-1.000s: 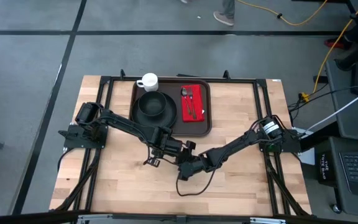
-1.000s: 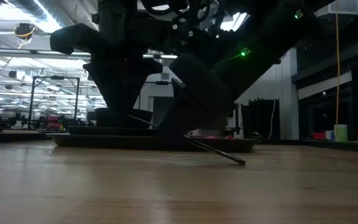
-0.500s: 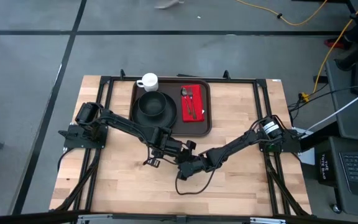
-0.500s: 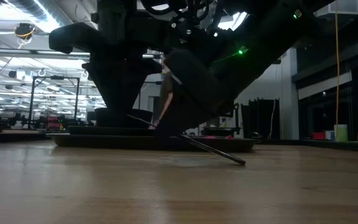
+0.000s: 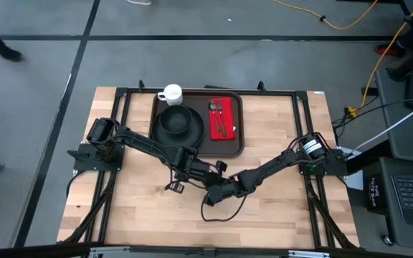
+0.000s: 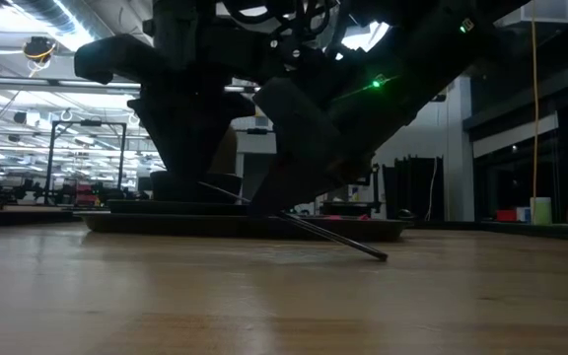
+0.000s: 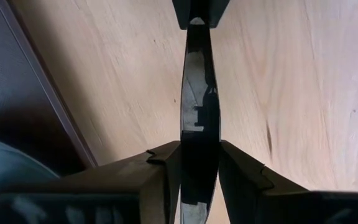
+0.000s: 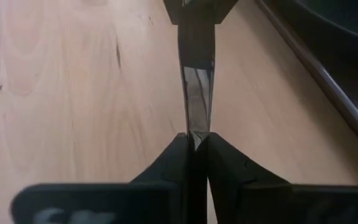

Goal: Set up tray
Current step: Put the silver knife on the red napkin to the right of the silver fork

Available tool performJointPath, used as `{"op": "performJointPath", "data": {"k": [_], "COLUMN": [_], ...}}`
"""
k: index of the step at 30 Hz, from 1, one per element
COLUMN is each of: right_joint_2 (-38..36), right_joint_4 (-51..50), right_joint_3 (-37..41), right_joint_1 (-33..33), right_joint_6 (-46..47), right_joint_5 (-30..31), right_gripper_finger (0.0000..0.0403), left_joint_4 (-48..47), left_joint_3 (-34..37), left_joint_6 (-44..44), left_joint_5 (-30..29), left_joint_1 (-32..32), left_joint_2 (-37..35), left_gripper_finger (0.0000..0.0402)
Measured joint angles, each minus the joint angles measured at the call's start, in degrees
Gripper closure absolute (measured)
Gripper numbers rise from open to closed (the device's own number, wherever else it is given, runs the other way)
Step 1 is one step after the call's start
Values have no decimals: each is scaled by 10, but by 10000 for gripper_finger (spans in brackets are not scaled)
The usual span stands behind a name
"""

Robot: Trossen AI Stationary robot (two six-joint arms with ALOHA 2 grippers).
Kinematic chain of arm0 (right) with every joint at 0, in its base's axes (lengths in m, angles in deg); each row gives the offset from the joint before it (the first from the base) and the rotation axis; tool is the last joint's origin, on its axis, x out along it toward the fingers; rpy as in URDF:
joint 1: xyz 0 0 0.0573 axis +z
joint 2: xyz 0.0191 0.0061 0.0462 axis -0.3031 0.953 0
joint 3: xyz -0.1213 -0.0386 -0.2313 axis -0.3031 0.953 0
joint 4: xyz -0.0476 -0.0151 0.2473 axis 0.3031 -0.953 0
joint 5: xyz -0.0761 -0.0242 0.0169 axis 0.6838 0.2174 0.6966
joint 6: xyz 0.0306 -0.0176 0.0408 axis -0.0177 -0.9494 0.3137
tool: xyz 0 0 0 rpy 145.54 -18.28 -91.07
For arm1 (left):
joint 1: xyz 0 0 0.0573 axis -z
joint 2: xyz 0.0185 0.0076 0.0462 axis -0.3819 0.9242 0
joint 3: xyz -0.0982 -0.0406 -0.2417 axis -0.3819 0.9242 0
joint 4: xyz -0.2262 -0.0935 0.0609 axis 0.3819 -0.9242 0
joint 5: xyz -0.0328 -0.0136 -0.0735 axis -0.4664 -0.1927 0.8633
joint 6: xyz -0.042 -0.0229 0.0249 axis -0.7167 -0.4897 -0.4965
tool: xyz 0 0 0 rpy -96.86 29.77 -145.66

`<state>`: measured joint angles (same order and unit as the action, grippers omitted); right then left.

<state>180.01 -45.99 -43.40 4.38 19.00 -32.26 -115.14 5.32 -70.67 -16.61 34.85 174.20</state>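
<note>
From my remote station, I logged both arms meeting over the wooden surface (image 5: 278, 179), in front of the tray (image 5: 239, 147).

Left claw (image 5: 205, 177): reached in from the left side, clenched on a flat, dark, shiny utensil (image 7: 199, 106), apparently a knife. In the left wrist view the two fingers (image 7: 160, 168) pressed on either side of the blade-like strip, which ran forward to the other claw.

Right claw (image 5: 214, 192): came in from the right side, its fingers (image 8: 178, 155) pinched tight on the opposite end of the same utensil (image 8: 196, 99). So both claws gripped the one piece, nose to nose.

In the low view the utensil (image 6: 333, 237) showed as a thin rod sloping down, its far tip touching the surface while the held end was lifted under the dark arm bodies.

Tray: dark brown, sitting at the far middle of the surface, well behind the claws. On it I noted a round black plate (image 5: 180, 123) on the left half and a red napkin (image 5: 224, 118) on the right half with a fork and spoon (image 5: 216, 115) lying on the napkin. A white mug (image 5: 171, 94) stood at the tray's far left corner, just beside the plate.

A looped black cable (image 5: 224, 213) hung above the surface from the right arm.
</note>
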Motion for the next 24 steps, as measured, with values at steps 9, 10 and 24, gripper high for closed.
{"op": "performJointPath", "data": {"k": [9,10,24], "right_joint_2": [0,0,0], "right_joint_4": [6,7,11], "right_joint_3": [0,0,0], "right_joint_1": [0,0,0], "right_joint_6": [-3,-4,-6], "right_joint_5": [-3,-4,-5], "right_gripper_finger": [342,340,350], "left_joint_4": [0,0,8], "left_joint_3": [0,0,0], "left_joint_6": [2,3,3], "left_joint_5": [1,1,-2], "left_joint_1": [0,0,0], "left_joint_2": [0,0,0], "left_gripper_finger": [316,315,247]}}
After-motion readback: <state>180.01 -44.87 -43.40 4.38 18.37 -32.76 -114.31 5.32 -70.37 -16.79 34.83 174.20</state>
